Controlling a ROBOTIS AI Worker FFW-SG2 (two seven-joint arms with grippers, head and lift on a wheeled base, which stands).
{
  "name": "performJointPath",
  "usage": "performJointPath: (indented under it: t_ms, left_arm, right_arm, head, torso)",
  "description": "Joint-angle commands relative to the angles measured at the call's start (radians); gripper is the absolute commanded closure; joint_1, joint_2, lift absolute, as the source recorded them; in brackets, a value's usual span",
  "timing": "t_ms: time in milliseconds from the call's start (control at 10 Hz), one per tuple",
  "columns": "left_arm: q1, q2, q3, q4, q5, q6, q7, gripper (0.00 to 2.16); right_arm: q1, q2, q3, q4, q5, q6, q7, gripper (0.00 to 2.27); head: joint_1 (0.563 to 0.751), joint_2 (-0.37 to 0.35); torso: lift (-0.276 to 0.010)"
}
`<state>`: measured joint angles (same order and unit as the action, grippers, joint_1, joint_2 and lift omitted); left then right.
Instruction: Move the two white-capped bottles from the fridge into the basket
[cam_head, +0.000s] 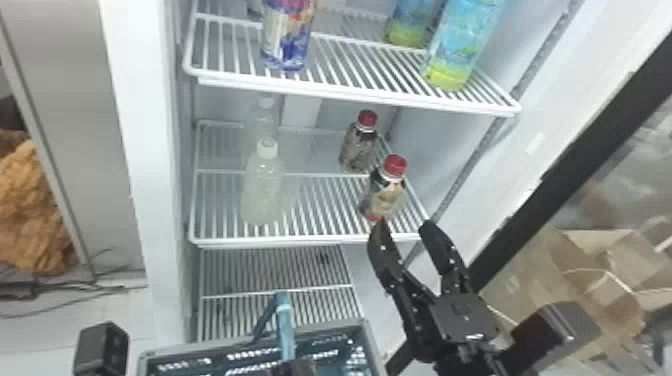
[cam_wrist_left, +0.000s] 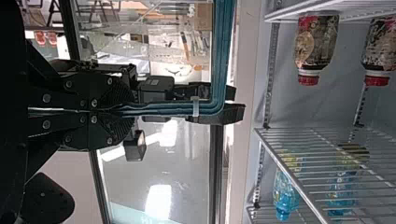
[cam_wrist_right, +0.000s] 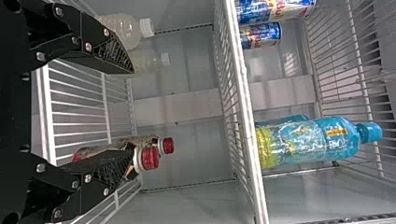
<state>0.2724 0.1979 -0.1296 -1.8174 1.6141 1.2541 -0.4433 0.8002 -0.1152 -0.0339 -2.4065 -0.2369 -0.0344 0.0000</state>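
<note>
While holding the right gripper (cam_head: 404, 227) spread wide and empty at the shelf's (cam_head: 310, 242) front edge, have the left gripper (cam_head: 296, 369) closed on the basket's (cam_head: 365, 326) teal handle (cam_head: 285, 322). See the two bottles (cam_head: 262, 190) left of the right gripper, on that shelf (white-capped, upright, one behind the other).

Basket (cam_head: 369, 336): left of the right gripper (cam_head: 404, 226), bottom cut off.
Rear white-capped bottle (cam_head: 266, 117): farther than the gripper, partly hidden behind the front one (cam_head: 262, 195).
Near red-capped bottle (cam_head: 386, 195): partly behind a finger (cam_wrist_right: 114, 175).
Can (cam_head: 287, 40): above the gripper, top cut off.
</note>
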Motion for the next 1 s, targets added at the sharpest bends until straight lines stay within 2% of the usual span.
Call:
performJointPath:
  t_ms: [0,700,900]
  left_arm:
    - [0.0,0.0,-0.002,0.0,-0.001,0.0,0.0,1.12]
    - [0.002,-0.002,0.0,0.0,0.001,-0.002,0.0,1.12]
    - [0.002,-0.002,0.0,0.0,0.001,-0.002,0.0,1.12]
  right_arm:
    - [0.0,0.0,0.0,0.0,0.006,0.0,0.001,0.47]
    - [-0.007,0.0,-0.002,0.002,0.01,-0.002,0.009,0.47]
    - [-0.042,0.0,-0.006,0.034,0.02,0.0,0.048,0.45]
  head:
    - [0.695,-0.35]
    - [0.695,-0.35]
    - [0.695,-0.35]
  torso:
    - [-0.26]
    - [-0.26]
    - [-0.26]
